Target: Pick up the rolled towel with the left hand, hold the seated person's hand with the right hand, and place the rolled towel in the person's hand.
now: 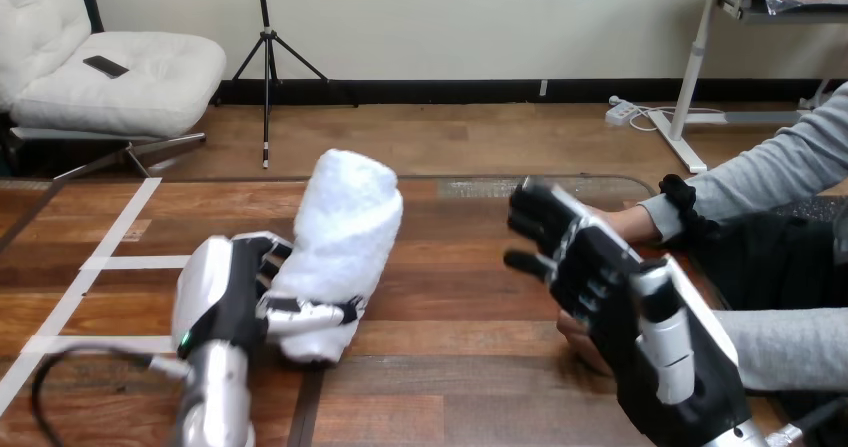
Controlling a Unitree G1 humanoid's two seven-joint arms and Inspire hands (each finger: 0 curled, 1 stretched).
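My left hand (225, 302) is curled round the lower end of the rolled white towel (345, 227), thumb across its front. The roll leans up and to the right from that hand, left of the table's middle. My right hand (600, 277) is at the right, palm to the left, its fingers stretched out toward the upper left with the thumb pointing up. It lies over the person's hand (622, 223), whose wrist and grey sleeve come in from the right edge. I cannot tell whether the two touch. Fingertips of another hand of the person (578, 345) show under my right hand.
The wooden table (450, 387) has white tape lines (110, 247) on its left part. The person's second grey sleeve (790, 347) lies along the right edge, close behind my right forearm.
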